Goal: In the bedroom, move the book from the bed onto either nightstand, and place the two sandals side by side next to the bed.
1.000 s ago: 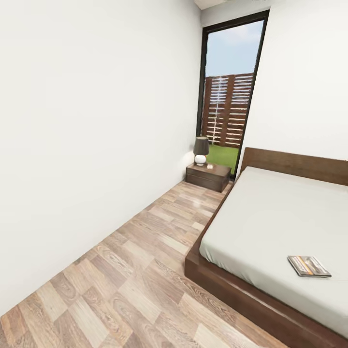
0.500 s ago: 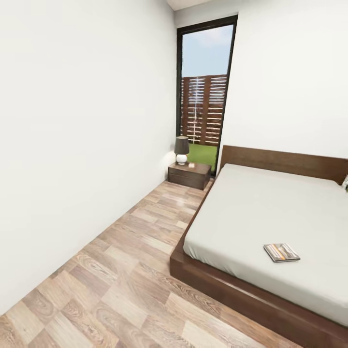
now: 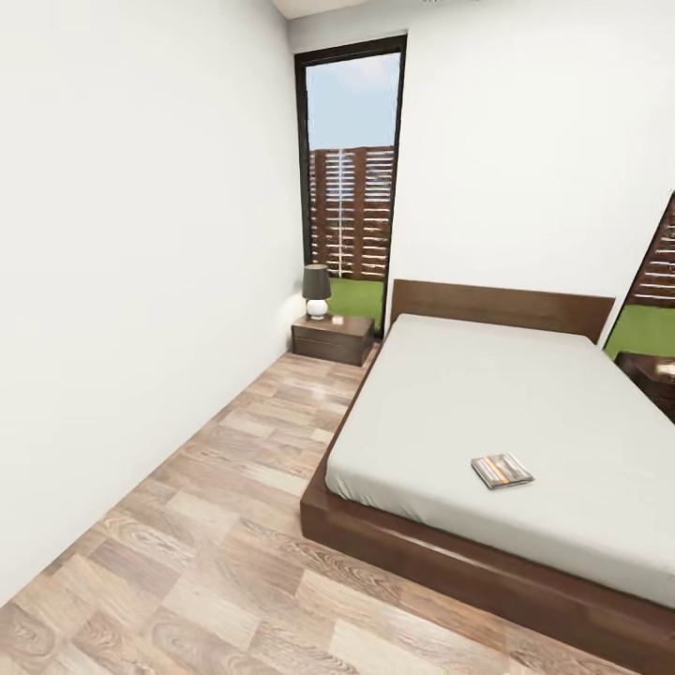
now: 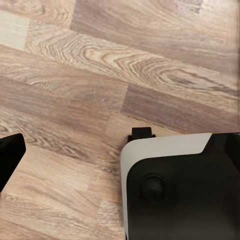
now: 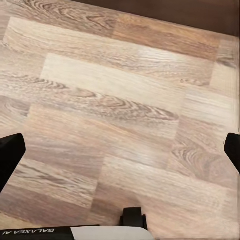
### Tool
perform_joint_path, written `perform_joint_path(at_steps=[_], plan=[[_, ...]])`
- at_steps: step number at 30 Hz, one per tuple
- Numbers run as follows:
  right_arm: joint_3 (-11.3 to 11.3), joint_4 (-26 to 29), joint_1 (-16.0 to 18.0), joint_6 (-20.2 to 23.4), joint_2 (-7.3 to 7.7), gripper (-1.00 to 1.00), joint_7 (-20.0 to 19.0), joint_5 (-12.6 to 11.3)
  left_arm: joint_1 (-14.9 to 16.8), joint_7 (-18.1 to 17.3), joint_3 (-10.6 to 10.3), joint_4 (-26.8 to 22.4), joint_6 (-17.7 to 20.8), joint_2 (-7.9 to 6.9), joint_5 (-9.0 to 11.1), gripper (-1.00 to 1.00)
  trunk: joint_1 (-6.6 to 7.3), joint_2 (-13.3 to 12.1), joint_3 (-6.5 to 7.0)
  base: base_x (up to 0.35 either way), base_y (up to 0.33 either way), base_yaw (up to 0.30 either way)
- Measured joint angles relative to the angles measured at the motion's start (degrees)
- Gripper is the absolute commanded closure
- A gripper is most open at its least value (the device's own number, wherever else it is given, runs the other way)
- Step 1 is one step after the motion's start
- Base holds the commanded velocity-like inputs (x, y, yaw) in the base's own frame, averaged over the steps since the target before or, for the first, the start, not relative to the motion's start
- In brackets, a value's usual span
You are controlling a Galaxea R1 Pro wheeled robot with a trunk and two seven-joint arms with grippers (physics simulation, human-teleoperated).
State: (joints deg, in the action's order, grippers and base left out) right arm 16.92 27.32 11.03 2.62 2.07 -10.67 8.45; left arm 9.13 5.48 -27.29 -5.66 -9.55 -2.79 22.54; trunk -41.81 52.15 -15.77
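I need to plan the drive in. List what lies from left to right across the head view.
White wall → lamp on the nightstand → tall window → bed → book on the mattress → second window at the right edge.

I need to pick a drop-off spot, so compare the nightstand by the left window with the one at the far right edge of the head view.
The left nightstand shows whole, drawer fronts included; the right nightstand is cut off by the picture's edge. The left one carries a lamp; the visible part of the right one looks bare. The book lies about midway across the bed. Both are dark brown wood flanking the headboard.
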Motion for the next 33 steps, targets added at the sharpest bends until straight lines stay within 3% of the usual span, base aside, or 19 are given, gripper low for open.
perform_joint_path(at_steps=[33], plan=[[0.0,0.0,0.0,0.0,0.02,-1.0,0.0,0.0,0.0,-0.34,0.05,-0.02,-0.17,0.08,0.16,-1.0,0.0,0.0,0.0,0.0,0.0,-0.253]])
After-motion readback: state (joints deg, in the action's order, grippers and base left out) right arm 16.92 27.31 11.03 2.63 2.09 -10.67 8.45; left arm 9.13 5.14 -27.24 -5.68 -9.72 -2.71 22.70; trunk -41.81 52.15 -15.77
